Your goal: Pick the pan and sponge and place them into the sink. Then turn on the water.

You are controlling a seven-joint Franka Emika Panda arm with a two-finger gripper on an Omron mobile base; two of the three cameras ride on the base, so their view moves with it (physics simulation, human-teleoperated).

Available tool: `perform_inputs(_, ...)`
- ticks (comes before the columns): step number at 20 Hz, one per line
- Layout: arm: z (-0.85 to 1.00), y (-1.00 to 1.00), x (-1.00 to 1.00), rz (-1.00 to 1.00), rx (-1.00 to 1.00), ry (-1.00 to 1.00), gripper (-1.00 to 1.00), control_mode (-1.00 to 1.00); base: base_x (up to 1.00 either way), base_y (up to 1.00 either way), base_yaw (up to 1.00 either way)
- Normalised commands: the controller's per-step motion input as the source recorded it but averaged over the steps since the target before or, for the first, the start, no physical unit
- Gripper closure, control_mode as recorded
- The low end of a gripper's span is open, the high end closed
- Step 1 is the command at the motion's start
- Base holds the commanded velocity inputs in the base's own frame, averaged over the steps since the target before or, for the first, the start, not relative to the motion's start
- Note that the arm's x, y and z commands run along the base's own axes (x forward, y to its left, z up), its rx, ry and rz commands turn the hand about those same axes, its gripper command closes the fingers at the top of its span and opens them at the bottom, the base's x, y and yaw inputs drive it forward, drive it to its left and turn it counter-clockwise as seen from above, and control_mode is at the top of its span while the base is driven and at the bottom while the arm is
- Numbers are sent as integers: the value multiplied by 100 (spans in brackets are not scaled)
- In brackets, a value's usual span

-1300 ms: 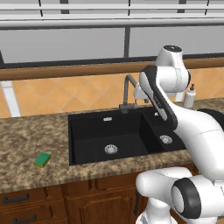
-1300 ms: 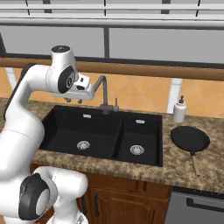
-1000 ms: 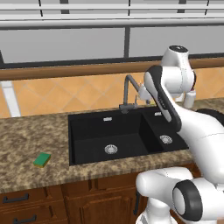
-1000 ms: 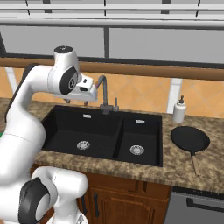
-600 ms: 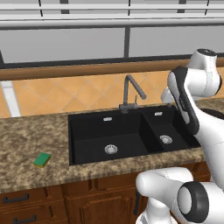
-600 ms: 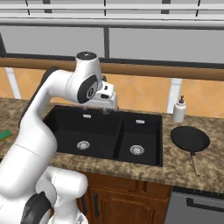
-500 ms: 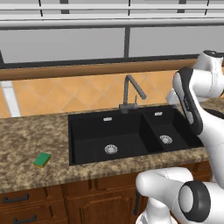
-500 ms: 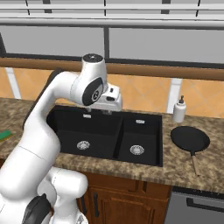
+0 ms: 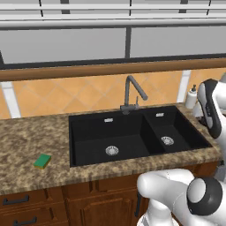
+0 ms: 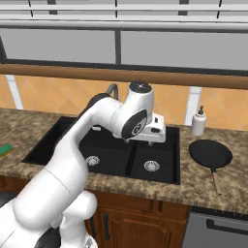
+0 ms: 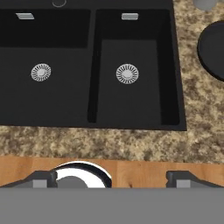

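A speckled brown granite counter (image 9: 26,145) ran the length of the kitchen wall above wooden cabinets (image 9: 53,198), with a black double-basin sink (image 9: 132,137) set into it, the wide basin to the left and the narrower one to the right, each with a round silver drain. A dark grey gooseneck faucet (image 9: 131,92) stood at the sink's back edge, between the basins. A green-topped sponge (image 9: 42,161) lay on the stone well to the left of the sink. To the right sat a black pan (image 10: 210,155), its thin wooden handle pointing toward the front edge, and behind it a white soap dispenser (image 10: 197,121) stood near the backsplash.
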Motion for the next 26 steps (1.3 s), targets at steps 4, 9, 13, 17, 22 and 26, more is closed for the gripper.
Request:
perform_inputs(4,-63,-59,0,1,-1,0,-100,-100,0,0,0)
perform_inputs(9,-40,-39,0,0,-5,0,-100,-100,0,0,0)
perform_inputs(13,-32,-23,0,0,-14,0,-100,-100,0,0,0)
perform_inputs(17,-45,-10,0,-2,-18,0,-100,-100,0,0,0)
perform_inputs(22,-10,-46,1,-1,0,2,-100,-100,0,0,0)
perform_inputs(26,-1,-49,0,0,4,6,-100,-100,0,0,0)
